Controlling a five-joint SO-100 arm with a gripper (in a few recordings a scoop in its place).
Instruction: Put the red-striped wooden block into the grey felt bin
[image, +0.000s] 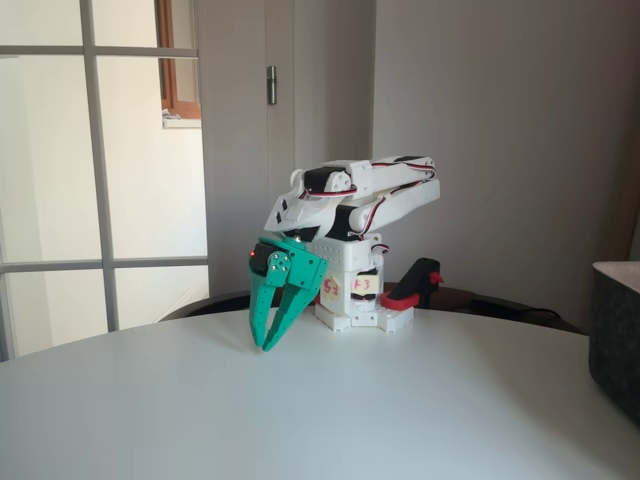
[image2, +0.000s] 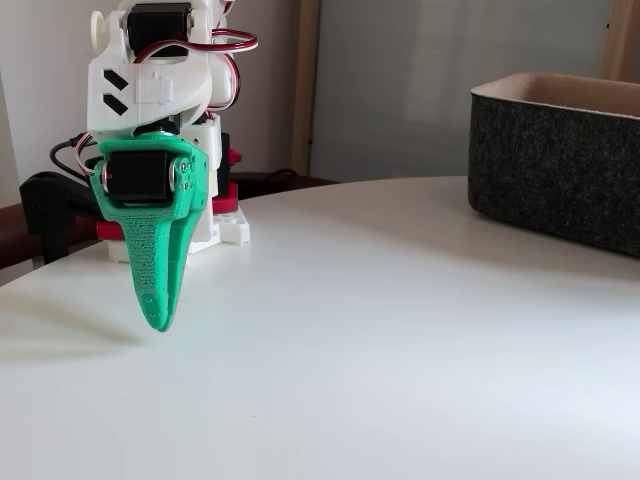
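Note:
My green gripper (image: 266, 345) hangs tip-down just above the white table, in front of the white arm base. Its two fingers meet at the tips and nothing shows between them, so it is shut on nothing. In a fixed view it is seen side-on, gripper (image2: 160, 322) at the left. The grey felt bin (image2: 560, 160) stands on the table far to the right, with dark fuzzy walls and a paler rim. In a fixed view it is cut off at the right edge, grey felt bin (image: 615, 335). The red-striped wooden block is out of view.
The round white table (image: 320, 420) spreads wide between gripper and bin. The arm base (image: 350, 295) is clamped at the table's far edge with a black and red clamp (image: 415, 285). A window and a wall stand behind.

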